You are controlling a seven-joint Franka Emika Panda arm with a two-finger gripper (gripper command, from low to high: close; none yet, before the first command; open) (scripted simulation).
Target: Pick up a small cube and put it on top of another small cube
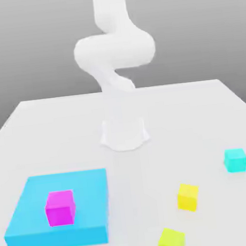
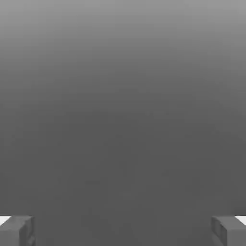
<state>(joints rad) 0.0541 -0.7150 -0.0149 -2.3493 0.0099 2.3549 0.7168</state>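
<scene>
Near the table's (image 1: 128, 173) front, yellow cube (image 1: 188, 197) sits turned; fingers (image 2: 123, 231), spread and empty, could catch its corners if misaligned.

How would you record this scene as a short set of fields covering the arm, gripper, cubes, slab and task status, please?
arm: white robot arm, base on the pale flat table
gripper: two-finger gripper, open, nothing between the fingers
slab: flat blue square block, exterior view's left
on slab: magenta cube
on table, exterior view's right: small plain yellow cube; small lime cube, nearer the camera; small cyan cube, farthest right
task status: yellow cube not yet stacked
</scene>
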